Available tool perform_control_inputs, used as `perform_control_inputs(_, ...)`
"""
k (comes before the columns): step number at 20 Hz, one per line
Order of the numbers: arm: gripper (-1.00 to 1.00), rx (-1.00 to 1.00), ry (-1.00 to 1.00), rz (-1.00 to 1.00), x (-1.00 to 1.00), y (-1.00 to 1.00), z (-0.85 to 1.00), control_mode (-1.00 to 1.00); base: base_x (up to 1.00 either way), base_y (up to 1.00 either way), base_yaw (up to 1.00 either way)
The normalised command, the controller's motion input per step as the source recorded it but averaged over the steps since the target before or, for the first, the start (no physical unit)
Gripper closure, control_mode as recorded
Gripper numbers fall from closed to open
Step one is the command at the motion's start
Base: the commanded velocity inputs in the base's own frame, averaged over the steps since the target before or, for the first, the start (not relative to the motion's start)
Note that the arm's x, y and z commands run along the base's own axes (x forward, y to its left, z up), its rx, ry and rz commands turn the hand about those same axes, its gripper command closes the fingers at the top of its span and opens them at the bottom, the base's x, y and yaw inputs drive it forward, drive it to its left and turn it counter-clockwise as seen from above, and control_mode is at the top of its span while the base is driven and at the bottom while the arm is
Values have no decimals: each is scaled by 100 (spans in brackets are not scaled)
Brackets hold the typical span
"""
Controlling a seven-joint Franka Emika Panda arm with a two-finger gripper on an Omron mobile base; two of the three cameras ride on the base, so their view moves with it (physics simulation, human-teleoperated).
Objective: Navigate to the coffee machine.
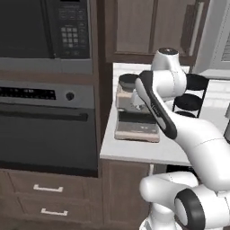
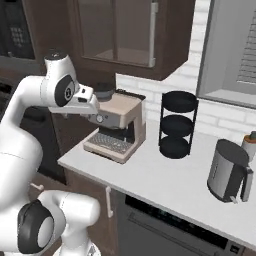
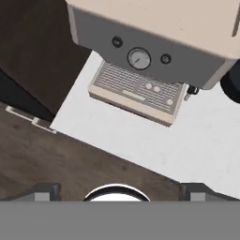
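The coffee machine (image 1: 134, 120) is a small beige-grey box with a dark round top and a wide flat tray base, standing at the left end of the white counter (image 1: 134, 152). In the right base view the coffee machine (image 2: 121, 125) sits just beyond my hand. My gripper (image 2: 94, 116) hangs in front of and slightly above its front face, touching nothing. The hand view looks down on the coffee machine (image 3: 154, 42), its round gauge and its grille tray. My gripper (image 3: 120, 194) is open, its tips wide apart with nothing between them.
A black wire stand (image 2: 176, 125) with round dark tiers stands right of the machine, and a grey kettle (image 2: 227, 172) farther right. A wall oven (image 1: 45, 121) with a microwave (image 1: 45, 27) above it fills the left. Drawers (image 1: 47, 188) lie below, wall cabinets above.
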Motion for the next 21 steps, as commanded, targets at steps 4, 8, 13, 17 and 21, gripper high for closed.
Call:
perform_control_inputs(4, -100, 0, 0, 0, 0, 0, 0, 100, 57, 20, -48)
perform_control_inputs(8, -100, 0, 0, 0, 0, 0, 0, 100, 21, 25, -47)
perform_control_inputs(13, -100, 0, 0, 0, 0, 0, 0, 100, 37, 56, -31)
perform_control_inputs(17, -100, 0, 0, 0, 0, 0, 0, 100, 59, 18, -16)
perform_control_inputs(21, -100, 0, 0, 0, 0, 0, 0, 100, 55, 11, -2)
